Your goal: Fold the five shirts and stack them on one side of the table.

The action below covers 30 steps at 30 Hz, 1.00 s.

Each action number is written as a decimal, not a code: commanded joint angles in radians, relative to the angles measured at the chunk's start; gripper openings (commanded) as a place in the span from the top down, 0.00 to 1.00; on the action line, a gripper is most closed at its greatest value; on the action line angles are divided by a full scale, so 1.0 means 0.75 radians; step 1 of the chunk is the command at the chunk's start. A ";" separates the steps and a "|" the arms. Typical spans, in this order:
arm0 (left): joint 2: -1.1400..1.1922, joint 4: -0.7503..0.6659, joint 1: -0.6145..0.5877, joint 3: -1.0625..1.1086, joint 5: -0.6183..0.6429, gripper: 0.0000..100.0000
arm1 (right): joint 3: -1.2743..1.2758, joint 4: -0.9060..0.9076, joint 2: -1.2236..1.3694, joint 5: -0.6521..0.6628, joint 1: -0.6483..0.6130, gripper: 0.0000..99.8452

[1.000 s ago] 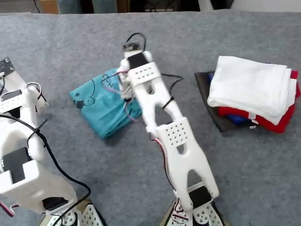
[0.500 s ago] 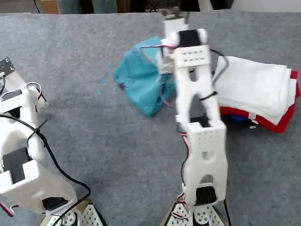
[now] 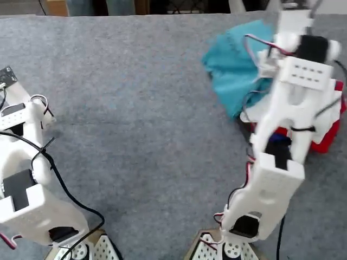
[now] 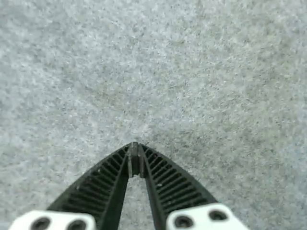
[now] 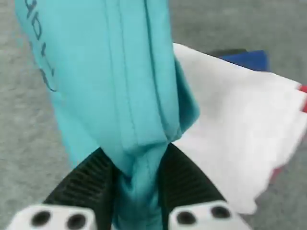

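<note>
My right gripper (image 5: pixel 136 179) is shut on a folded teal shirt (image 5: pixel 110 81), holding it in the air. In the high view the teal shirt (image 3: pixel 236 67) hangs at the back right, at the edge of the stack of folded shirts (image 3: pixel 328 135). That stack has a white shirt (image 5: pixel 240 134) on top, with red and blue shirts showing under it. The right arm (image 3: pixel 287 114) covers much of the stack from above. My left gripper (image 4: pixel 135 158) is shut on nothing, just above bare grey carpet, at the left side of the table.
Grey carpet (image 3: pixel 135 108) covers the whole table. The left arm (image 3: pixel 24 179) stands folded at the left edge, with cables trailing beside it. Both arm bases sit at the front edge.
The right arm has lifted the teal shirt off the middle of the table and swung it right, up to the stack. The left arm has kept still.
</note>
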 commanded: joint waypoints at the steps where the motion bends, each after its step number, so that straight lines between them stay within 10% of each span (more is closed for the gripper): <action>1: -0.002 -0.018 0.005 -0.011 -0.006 0.97 | 0.001 0.002 -0.101 0.018 0.141 0.99; 14: -0.002 -0.018 0.007 -0.009 -0.006 0.97 | 0.195 -0.004 -0.089 0.084 0.489 0.98; 24: 0.029 -0.031 0.026 0.017 -0.006 0.97 | 0.294 -0.025 -0.101 0.029 0.528 0.41; 30: 0.063 -0.018 0.040 0.015 -0.123 0.97 | 0.083 -0.053 -0.107 0.016 0.554 0.50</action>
